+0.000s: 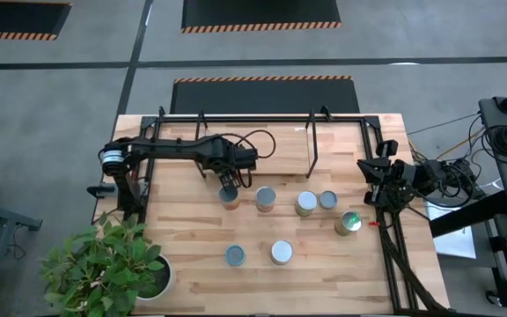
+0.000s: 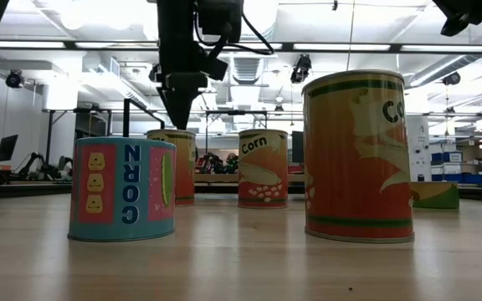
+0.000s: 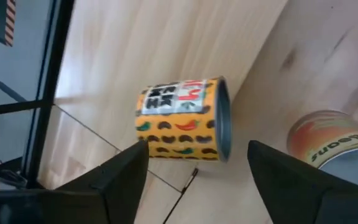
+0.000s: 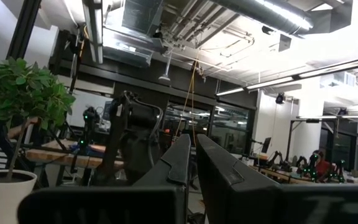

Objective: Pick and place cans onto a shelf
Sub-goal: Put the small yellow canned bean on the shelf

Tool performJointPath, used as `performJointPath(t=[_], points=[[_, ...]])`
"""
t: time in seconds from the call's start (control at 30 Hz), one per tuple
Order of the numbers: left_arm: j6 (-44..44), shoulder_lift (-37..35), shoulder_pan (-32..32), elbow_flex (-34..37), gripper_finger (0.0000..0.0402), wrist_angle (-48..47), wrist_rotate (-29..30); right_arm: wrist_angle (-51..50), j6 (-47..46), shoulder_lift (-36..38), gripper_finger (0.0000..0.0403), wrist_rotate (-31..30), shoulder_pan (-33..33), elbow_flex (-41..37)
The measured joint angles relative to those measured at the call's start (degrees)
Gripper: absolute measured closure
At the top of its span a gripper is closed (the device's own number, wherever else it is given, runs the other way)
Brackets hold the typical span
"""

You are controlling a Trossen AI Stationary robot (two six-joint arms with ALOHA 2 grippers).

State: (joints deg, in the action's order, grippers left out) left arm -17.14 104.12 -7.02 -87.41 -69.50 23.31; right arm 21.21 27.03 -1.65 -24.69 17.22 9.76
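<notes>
Several cans stand on the wooden table [image 1: 192, 238]. My left gripper [image 1: 228, 182] hangs open, pointing down, just above an orange-labelled can [image 3: 182, 121] lying on its side on the shelf; that can is hidden in the high view [image 1: 229, 195] and the low view [image 2: 174, 163]. Its fingers [image 3: 120, 180] are still above the can without touching it. The shelf [image 1: 236, 119], thin black rods, stands along the table's far edge. My right gripper [image 4: 192, 149] is shut and empty at the table's right edge [image 1: 370, 178].
More cans stand right of the targeted one [image 1: 265, 199] [image 1: 305, 203] [image 1: 327, 201]; a green one [image 1: 349, 223] stands upright. Two cans stand nearer the front, a blue one [image 2: 124, 188] and a tall orange one [image 2: 358, 155]. A potted plant [image 1: 104, 264] is at the near left corner.
</notes>
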Motion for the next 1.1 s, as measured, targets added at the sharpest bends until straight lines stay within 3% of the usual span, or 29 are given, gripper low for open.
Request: performJointPath(t=[0.23,0.4,0.6,0.93,1.1], points=[[-2.1,0.0,0.5,3.1,0.0141,1.3,3.1,0.0,0.0,0.0,0.0385,0.0,0.0,0.0],[-2.4,0.0,0.5,4.8,0.0164,3.0,4.8,0.0,0.0,0.0,0.0385,0.0,0.0,0.0],[-2.9,0.0,0.6,5.5,0.0226,4.1,6.0,0.0,0.0,0.0,0.0385,0.0,0.0,0.0],[-3.5,0.0,0.6,5.5,0.0379,4.5,6.2,0.0,0.0,0.0,0.0385,0.0,0.0,0.0],[-4.2,0.0,0.6,5.5,0.0396,4.7,6.2,0.0,0.0,0.0,0.0385,0.0,0.0,0.0]])
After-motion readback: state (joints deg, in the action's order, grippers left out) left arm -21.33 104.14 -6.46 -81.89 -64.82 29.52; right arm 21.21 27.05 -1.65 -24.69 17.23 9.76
